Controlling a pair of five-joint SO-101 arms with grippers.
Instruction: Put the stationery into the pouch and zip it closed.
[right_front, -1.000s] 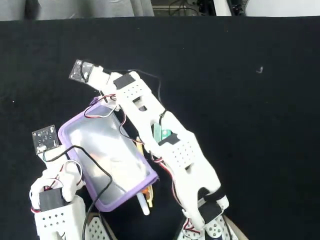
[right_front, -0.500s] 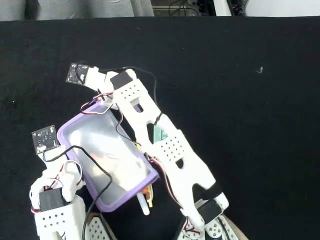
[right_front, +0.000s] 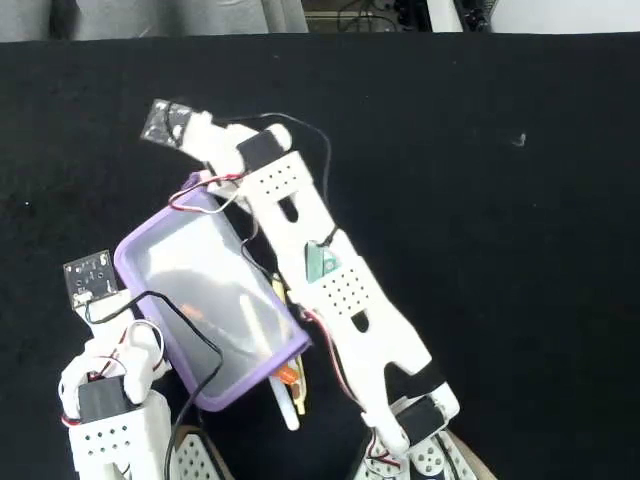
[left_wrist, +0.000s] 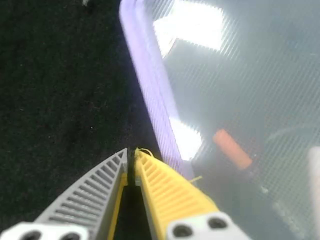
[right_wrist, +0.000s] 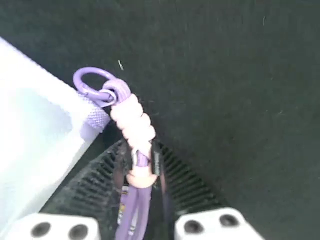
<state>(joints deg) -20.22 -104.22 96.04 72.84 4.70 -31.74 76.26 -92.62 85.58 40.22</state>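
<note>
the right gripper (right_wrist: 136, 152) is clamping its fingers on the pink braided zipper pull (right_wrist: 132, 117), which is running out past the fingertips to a purple ring (right_wrist: 92, 80) at the corner of the clear, purple-edged pouch (right_front: 210, 285). the left gripper (left_wrist: 134, 151) is keeping its grey and yellow fingers pressed together, with the pouch's border lying just beside the yellow fingertip; whether they are pinching any fabric is unclear. beyond those fingertips an orange pen (left_wrist: 231, 149) is lying under the pouch. a white pen (right_front: 287, 408) is showing at the pouch's end.
</note>
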